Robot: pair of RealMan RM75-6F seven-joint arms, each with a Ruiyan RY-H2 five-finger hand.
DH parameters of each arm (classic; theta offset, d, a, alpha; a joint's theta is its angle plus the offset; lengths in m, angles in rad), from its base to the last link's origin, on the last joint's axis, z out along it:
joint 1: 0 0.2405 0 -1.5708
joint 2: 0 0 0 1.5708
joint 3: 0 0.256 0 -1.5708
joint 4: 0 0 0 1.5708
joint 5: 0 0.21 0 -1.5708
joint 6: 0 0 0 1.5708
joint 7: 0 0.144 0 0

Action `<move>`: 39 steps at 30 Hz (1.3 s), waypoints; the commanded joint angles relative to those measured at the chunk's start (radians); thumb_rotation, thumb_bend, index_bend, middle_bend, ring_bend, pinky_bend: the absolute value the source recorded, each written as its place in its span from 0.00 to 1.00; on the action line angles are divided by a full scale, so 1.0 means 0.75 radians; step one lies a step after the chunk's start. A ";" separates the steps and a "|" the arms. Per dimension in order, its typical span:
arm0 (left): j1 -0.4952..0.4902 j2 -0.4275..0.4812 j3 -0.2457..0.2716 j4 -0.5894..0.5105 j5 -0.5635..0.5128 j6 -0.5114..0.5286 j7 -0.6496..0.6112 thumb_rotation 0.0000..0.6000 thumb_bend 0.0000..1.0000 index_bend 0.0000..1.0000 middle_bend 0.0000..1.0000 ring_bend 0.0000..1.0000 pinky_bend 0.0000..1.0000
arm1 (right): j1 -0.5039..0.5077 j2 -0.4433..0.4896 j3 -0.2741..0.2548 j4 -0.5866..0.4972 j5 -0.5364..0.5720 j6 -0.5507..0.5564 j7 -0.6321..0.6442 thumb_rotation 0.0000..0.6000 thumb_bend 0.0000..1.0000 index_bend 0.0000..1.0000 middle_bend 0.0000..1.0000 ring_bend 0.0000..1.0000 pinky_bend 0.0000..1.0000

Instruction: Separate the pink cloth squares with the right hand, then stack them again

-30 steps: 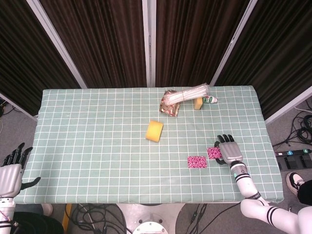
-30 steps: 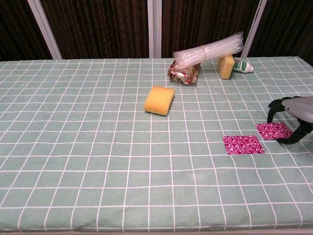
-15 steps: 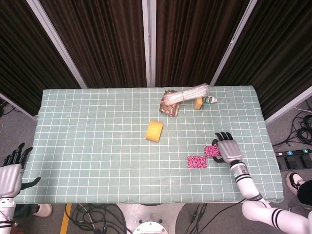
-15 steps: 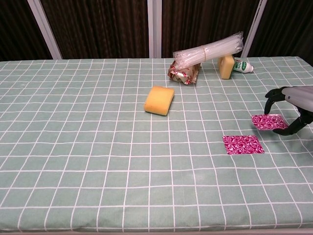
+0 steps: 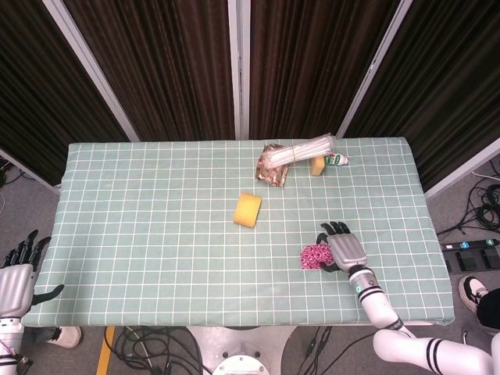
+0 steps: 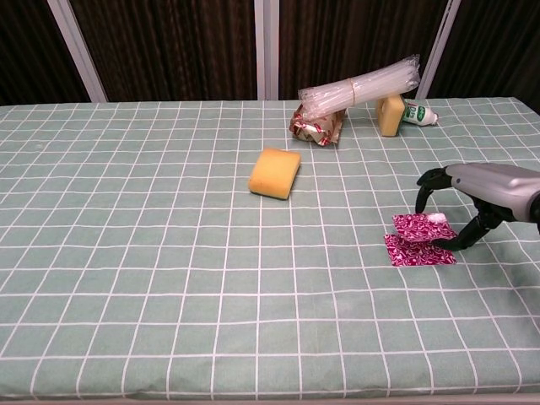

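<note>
One pink cloth square lies flat on the green checked table. A second pink cloth square sits slightly raised over its far edge, overlapping it. My right hand arches over this upper square and pinches it between the thumb and the fingers. From the head view the two squares show as one pink patch just left of the right hand. My left hand hangs off the table's front left corner with its fingers apart and holds nothing.
A yellow sponge lies mid-table. At the back are a bundle of clear straws, a foil snack packet, a yellow block and a small bottle. The table's right edge is close to my right arm.
My right hand lifted the right-hand pink square and carried it left, over the other square. The left hand has not moved.
</note>
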 commanded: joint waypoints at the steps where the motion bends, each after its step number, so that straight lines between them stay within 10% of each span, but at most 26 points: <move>1: 0.000 -0.004 0.002 0.007 0.000 -0.003 -0.005 1.00 0.08 0.17 0.10 0.10 0.17 | 0.015 -0.032 -0.009 -0.001 0.022 0.005 -0.028 0.88 0.19 0.36 0.09 0.00 0.00; 39: -0.002 -0.024 0.001 0.045 0.001 -0.019 -0.035 1.00 0.08 0.17 0.10 0.10 0.17 | 0.016 -0.063 -0.069 0.017 0.073 0.065 -0.076 0.84 0.19 0.29 0.08 0.00 0.00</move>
